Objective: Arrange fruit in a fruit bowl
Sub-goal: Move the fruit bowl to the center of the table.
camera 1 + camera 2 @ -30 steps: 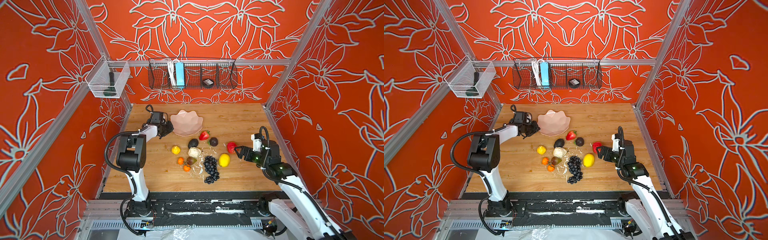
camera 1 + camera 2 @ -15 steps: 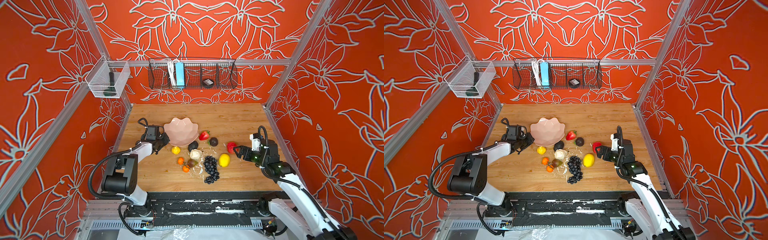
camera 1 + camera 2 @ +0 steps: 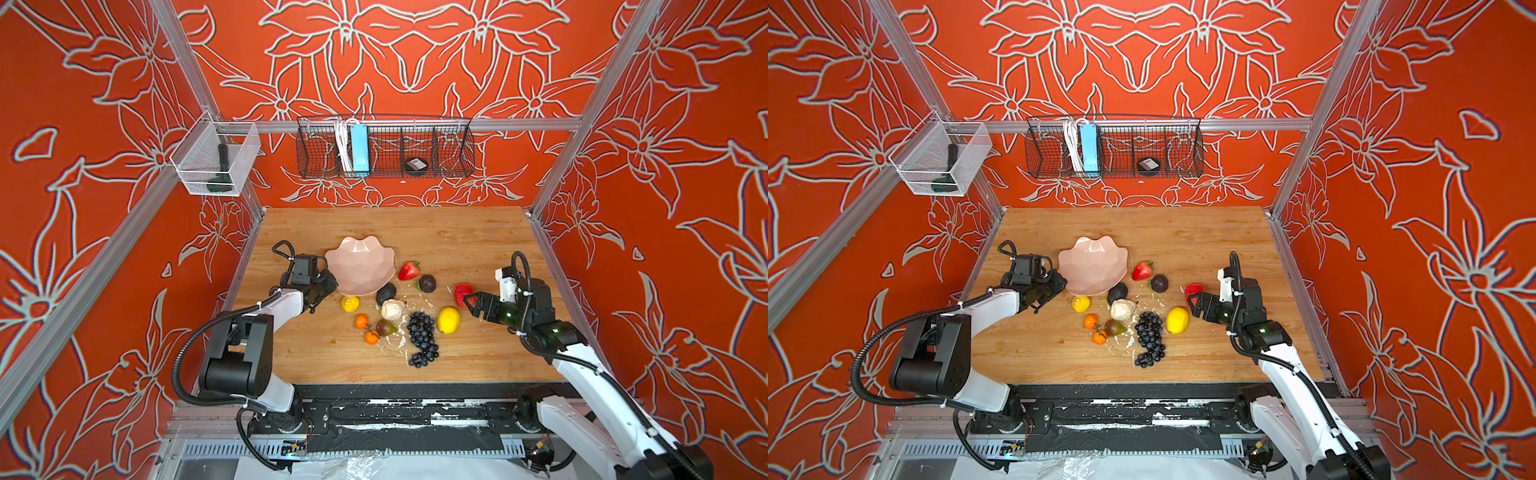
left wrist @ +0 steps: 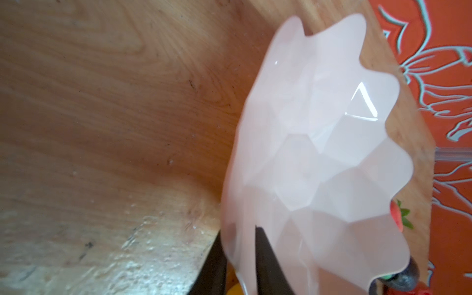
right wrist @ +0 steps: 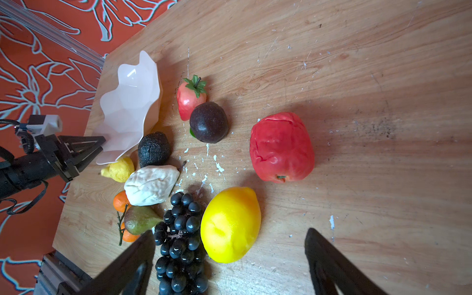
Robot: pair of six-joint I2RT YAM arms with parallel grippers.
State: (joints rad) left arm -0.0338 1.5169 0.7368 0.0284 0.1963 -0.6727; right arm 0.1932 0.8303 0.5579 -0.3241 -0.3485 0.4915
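Top views: bowl (image 3: 359,270) on table (image 3: 415,232), fruit (image 3: 422,332) loose just beside it, none inside.
Left wrist: left gripper (image 4: 238,229) fingers (image 4: 214,268) straddle the bowl rim; cannot tell whether they pinch.
Right wrist: right gripper (image 5: 229,231) fingers (image 5: 327,255) spread wide, beyond the fruit from the bowl.

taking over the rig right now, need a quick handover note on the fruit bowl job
Left gripper: fingers straddle the pink bowl rim, one inside, one outside; cannot tell whether they clamp it.
Right gripper: open and empty, low over the table, by the red fruit and big lemon.
Bowl: empty, looks tipped, its edge by the avocado and small lemon.
Other fruit, all on the table: strawberry, dark round fruit, cream piece, pear, two oranges, grape bunch.
Done: no fruit placed.
Left: all the fruit goes into the bowl.
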